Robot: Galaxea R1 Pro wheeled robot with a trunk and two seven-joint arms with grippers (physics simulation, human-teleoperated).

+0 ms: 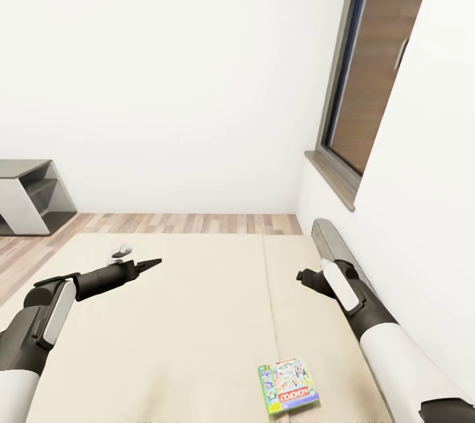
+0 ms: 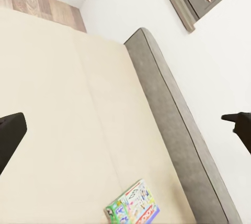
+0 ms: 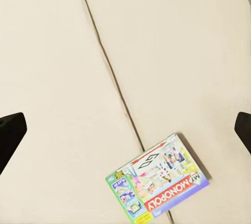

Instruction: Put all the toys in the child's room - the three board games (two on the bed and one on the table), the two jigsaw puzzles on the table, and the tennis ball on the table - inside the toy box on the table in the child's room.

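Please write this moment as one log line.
bed: one game lying flat | left gripper: empty | right gripper: open, above game | grasp: not yet

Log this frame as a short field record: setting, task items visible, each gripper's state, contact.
setting: bed with beige sheet, grey headboard, window
task item: one board game, white-and-green Monopoly box, flat on the sheet
left gripper: over the bed, state unclear
right gripper: open, empty, above the box
contact: none with the box

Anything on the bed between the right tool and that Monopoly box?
No. In the head view only bare beige sheet lies between the right tool and the Monopoly box.
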